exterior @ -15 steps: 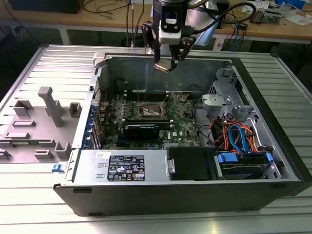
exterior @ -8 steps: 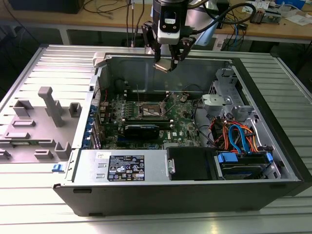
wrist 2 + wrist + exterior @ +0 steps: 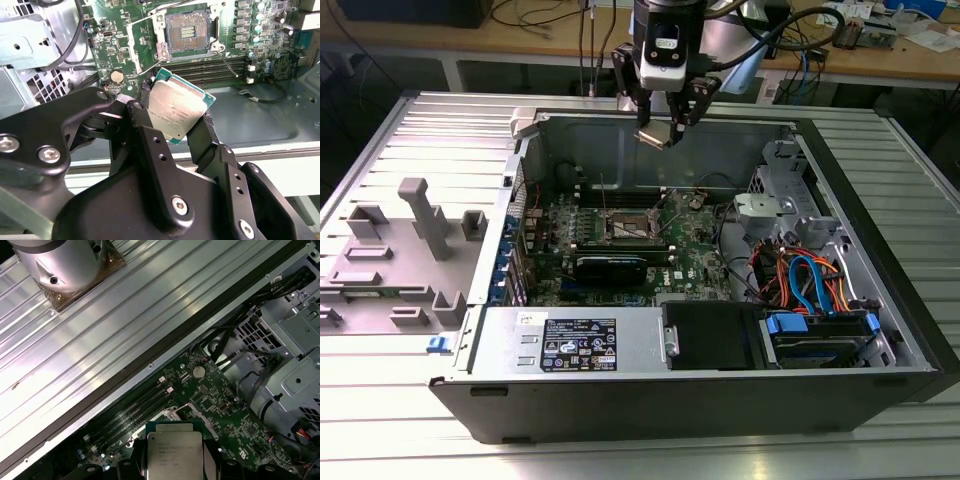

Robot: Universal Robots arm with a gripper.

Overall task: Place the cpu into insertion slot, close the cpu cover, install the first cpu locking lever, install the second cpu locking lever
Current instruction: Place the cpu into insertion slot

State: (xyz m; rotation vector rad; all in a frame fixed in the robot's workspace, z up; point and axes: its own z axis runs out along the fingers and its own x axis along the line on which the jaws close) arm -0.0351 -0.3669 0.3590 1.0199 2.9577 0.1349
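My gripper hangs above the rear wall of the open computer case, shut on the cpu. The cpu is a small square chip with a dull silver top and a green rim, held tilted between the black fingers by two opposite edges. In the first wrist view the cpu sits over the motherboard. The insertion slot lies below and ahead, uncovered, its dark contact field framed in silver. In the exterior view the insertion slot is mid-board. Thin wire levers stick out beside it. I cannot make out the cpu cover.
Memory slots run beside the socket. A long black card lies in front of it. The power supply and a drive cage with coloured cables fill the case's near side. A grey fixture tray sits at the exterior view's left.
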